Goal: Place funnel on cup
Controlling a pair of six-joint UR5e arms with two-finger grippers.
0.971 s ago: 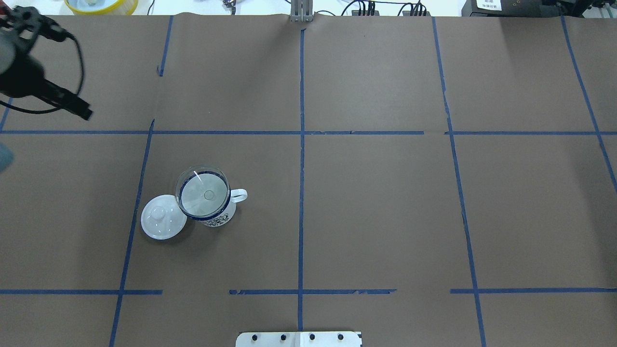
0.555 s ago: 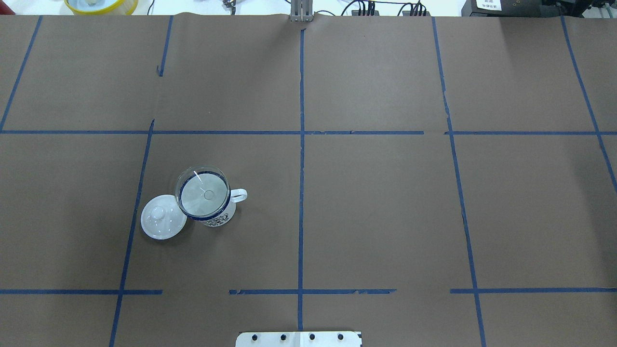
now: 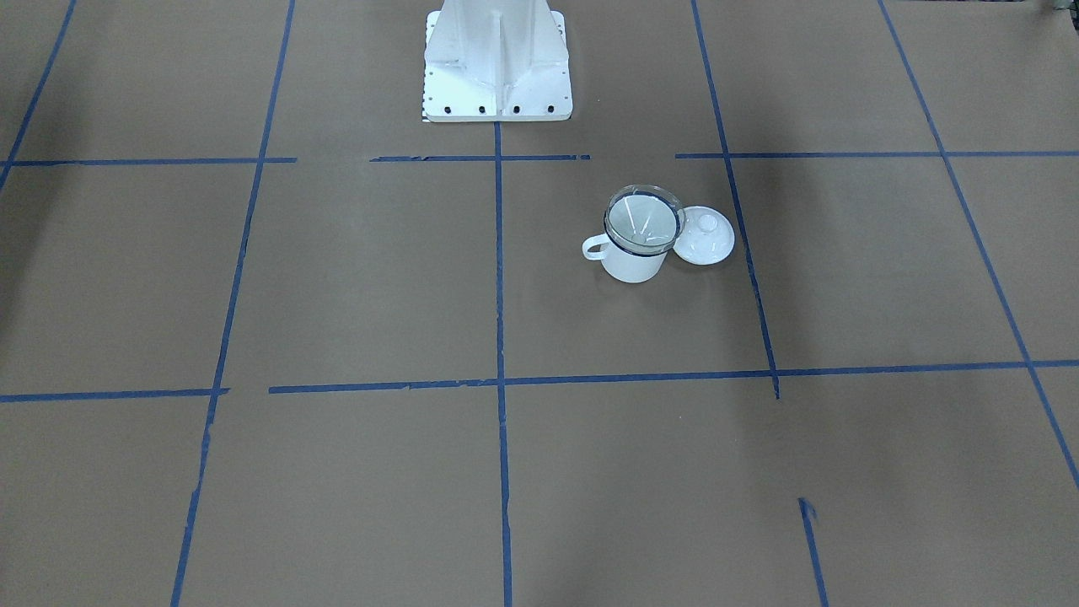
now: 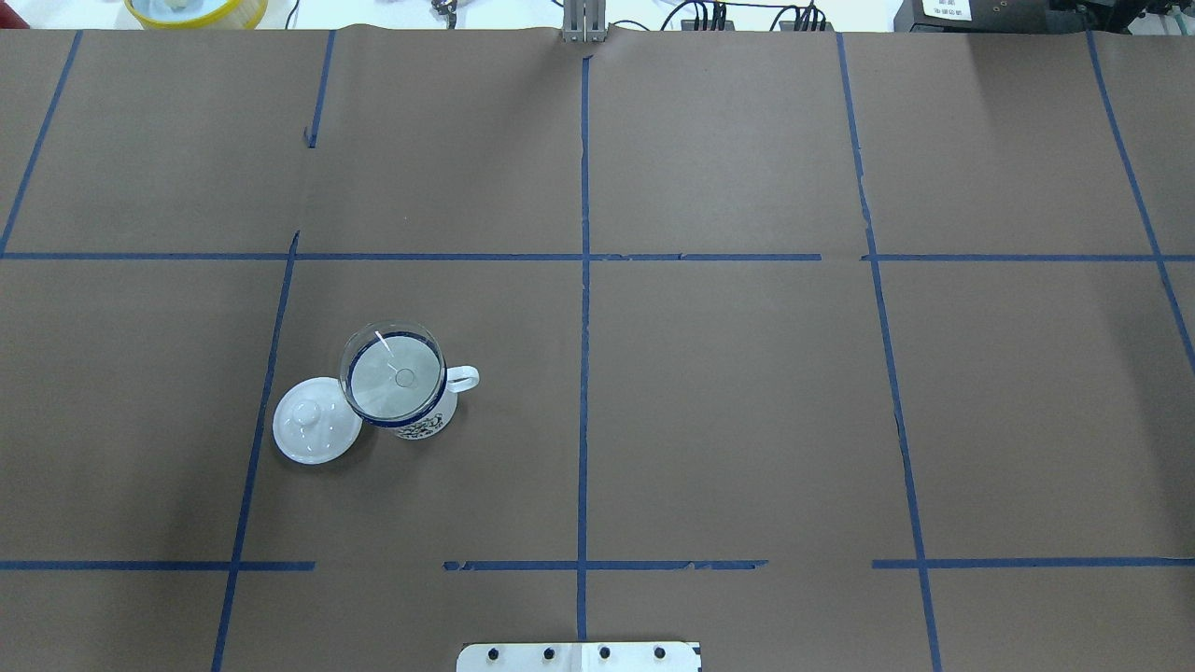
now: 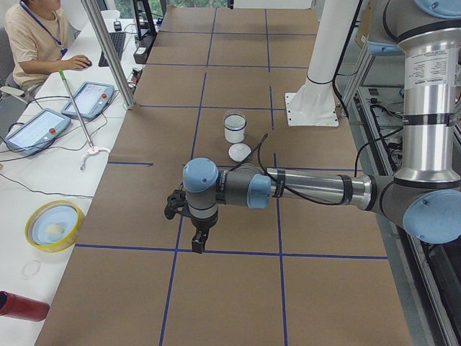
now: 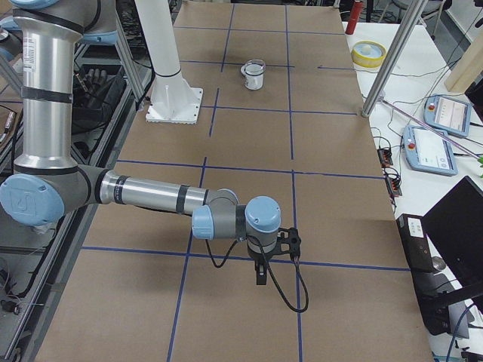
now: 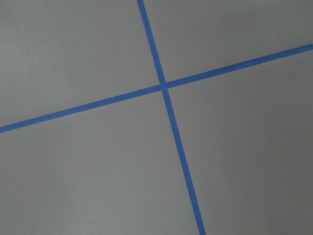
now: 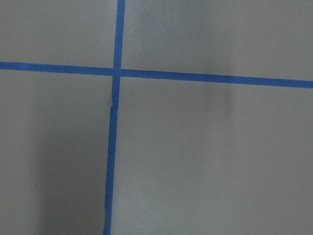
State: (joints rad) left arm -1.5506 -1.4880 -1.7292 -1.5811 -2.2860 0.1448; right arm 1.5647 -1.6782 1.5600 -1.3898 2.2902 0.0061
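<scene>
**Funnel seated on cup, both arms clear of it**

The funnel (image 4: 392,373), clear with a wide round rim, sits spout-down in the mouth of the cup (image 4: 422,427). Its rim rests on the cup's dark blue rim and nothing holds it. The cup stands upright on the left half of the tabletop (image 4: 747,392), somewhat nearer the robot-side edge than the operators' edge. Its loop handle points toward the right end. A small white lid (image 4: 316,420) with a knob lies flat just beside the cup, on the side toward the left end.

The left arm (image 5: 310,189) reaches out low near the left end, well apart from the cup. Its tool points down above the blue tape (image 7: 161,87). The right arm (image 6: 151,194) does the same near the right end. Only the side views show either tool, and the wrist cameras see just tape crossings, so I cannot tell whether the left jaws or the right jaws are spread or pressed together.
</scene>
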